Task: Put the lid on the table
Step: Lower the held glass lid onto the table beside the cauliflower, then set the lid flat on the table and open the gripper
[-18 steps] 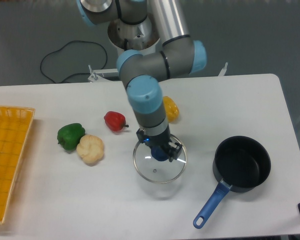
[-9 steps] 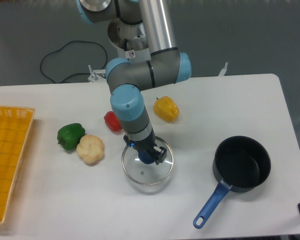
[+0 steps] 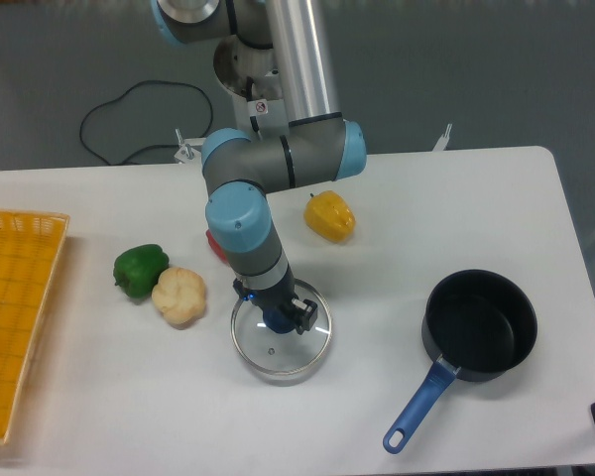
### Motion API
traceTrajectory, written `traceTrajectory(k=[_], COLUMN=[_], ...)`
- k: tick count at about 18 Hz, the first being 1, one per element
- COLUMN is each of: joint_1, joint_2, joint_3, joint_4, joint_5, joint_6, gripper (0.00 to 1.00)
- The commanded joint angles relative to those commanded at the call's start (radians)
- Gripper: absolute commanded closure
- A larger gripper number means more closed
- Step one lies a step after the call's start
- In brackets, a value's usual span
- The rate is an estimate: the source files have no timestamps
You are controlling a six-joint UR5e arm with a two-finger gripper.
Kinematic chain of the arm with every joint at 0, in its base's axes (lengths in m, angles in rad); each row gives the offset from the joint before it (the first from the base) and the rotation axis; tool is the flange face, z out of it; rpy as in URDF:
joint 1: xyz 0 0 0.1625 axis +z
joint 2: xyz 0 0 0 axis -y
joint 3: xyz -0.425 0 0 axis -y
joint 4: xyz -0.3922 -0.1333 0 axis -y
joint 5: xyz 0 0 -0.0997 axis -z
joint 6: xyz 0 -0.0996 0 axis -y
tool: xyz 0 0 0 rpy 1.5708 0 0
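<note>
Lid, clear glass, metal-rimmed, blue knob in pincer.

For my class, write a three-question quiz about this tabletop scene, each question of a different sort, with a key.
1. True or false: the lid sits on the saucepan.
2. Multiple choice: which item lies closest to the green pepper? A) yellow pepper B) pale cream vegetable C) mesh tray
3. Fill in: the gripper has its jaws around the lid's blue ____.

Key
1. False: it is over the table, to the left of the saucepan, which stands open.
2. B: the two are almost touching.
3. knob
</note>
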Motion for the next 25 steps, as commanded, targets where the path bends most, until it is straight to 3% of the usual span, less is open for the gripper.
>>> traceTrajectory(k=[8, 25], joint_1=[-0.014, -0.018], joint_2=[-0.029, -0.049], joint_3=[0.006, 0.008], joint_4=[0.029, 0.029], joint_5=[0.0, 0.005], joint_6=[-0.023, -0.028], gripper=[0.37, 0.36])
